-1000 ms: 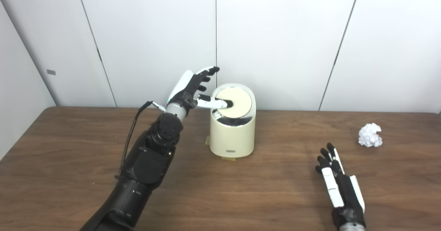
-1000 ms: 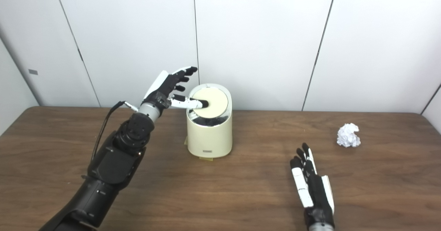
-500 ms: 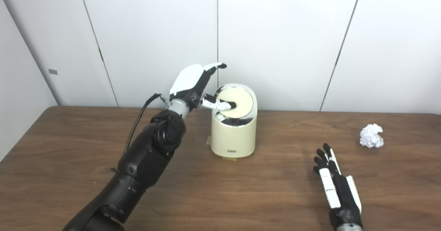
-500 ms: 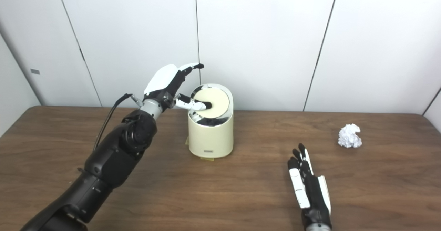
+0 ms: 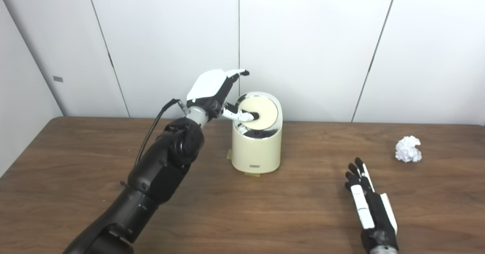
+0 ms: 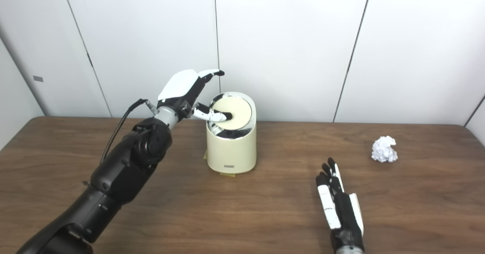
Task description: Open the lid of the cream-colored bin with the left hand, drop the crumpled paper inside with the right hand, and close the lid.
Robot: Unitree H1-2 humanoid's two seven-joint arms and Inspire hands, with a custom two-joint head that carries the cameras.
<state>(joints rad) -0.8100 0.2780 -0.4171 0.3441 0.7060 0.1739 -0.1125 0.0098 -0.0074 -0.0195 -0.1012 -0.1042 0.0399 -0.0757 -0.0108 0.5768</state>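
- Thumb of my left hand (image 5: 212, 91) presses the lid (image 5: 259, 112) of the bin (image 5: 257, 148), still shut; the other fingers spread, gripping nothing.
- Right hand (image 5: 369, 204) hovers open and empty, right of the bin, waiting.
- Crumpled paper (image 5: 407, 149) sits far right of the bin.

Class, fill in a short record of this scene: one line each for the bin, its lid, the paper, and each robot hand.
bin: cream bin standing at the back of the table
lid: round lid, closed
paper: crumpled paper on the table, far right, untouched
left robot hand: thumb pressing the lid, other fingers spread above
right robot hand: held above the table, open, apart from the paper
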